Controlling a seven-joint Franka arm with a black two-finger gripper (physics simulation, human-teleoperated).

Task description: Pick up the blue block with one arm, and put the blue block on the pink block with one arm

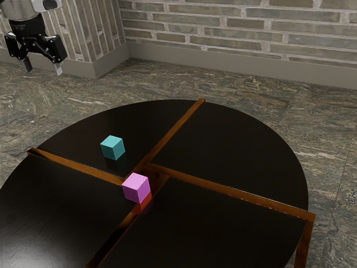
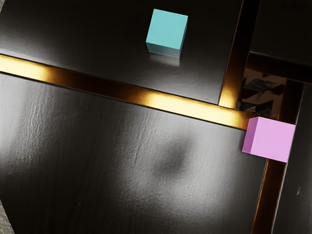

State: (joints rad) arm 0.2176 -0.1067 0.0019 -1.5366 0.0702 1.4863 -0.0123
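Pincer (image 1: 43, 67) hangs high off the table's (image 1: 223, 145) edge, toward 10 o'clock from the blue block (image 1: 112, 147) in the exterior view, fingers spread apart and holding nothing. Blue block sits flat on the dark tabletop in the quarter bounded by the wooden strips (image 1: 173, 131), near them but not touching. Pink block (image 1: 136, 187) rests at the strips' crossing, toward 5 o'clock from the blue block, near it with a clear gap between them.
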